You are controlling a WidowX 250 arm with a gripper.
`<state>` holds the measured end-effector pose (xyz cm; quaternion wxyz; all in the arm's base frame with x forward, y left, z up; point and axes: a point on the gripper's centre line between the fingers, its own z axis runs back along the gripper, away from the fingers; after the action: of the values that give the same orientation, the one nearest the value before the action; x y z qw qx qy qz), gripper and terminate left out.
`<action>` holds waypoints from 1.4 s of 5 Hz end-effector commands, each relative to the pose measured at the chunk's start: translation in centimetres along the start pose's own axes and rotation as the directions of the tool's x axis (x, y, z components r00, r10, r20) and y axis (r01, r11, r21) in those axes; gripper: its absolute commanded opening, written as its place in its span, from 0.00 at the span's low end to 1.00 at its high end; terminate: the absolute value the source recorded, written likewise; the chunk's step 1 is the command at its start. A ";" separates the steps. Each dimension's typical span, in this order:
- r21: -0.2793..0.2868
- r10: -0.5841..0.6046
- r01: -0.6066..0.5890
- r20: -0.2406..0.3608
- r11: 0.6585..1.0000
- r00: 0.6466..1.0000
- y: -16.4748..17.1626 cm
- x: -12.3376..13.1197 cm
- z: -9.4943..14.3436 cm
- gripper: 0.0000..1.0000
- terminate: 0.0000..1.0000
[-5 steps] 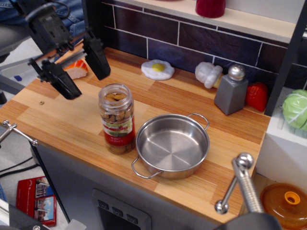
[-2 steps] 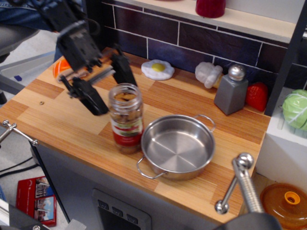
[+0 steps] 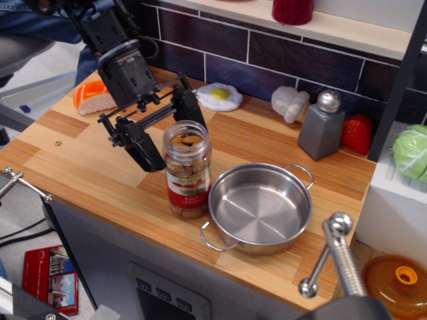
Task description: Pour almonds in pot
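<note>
I find the gripper wide open, holding nothing, its fingers flanking the upper jar; almonds fill it, lidless, upright, touching the pot; rigid, smooth plastic, moderately heavy; I would grip mid-body, firmly.

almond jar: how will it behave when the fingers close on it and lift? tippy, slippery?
The almond jar is tall and narrow, so a high push probably tips it. Clear smooth plastic likely makes it somewhat slippery and slightly squeezable. It has no lid and looks nearly full, so an early tilt could spill nuts short of the pot. The gripper straddles its upper part, open.
</note>
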<state>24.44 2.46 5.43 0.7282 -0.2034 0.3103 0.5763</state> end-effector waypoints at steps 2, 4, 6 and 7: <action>0.074 0.019 -0.016 -0.046 0.997 0.999 0.0 -0.8 -1.0 1.00 0.00; 0.095 0.048 -0.047 -0.009 0.994 0.999 0.2 -0.8 -2.3 0.00 0.00; 0.052 0.025 -0.030 0.097 0.998 0.995 -0.1 -1.5 -0.8 0.00 0.00; -0.039 0.005 0.007 0.293 0.999 0.956 -1.3 -2.4 1.4 0.00 0.00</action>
<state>26.07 1.28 7.16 0.7640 -0.1168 0.1823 0.6077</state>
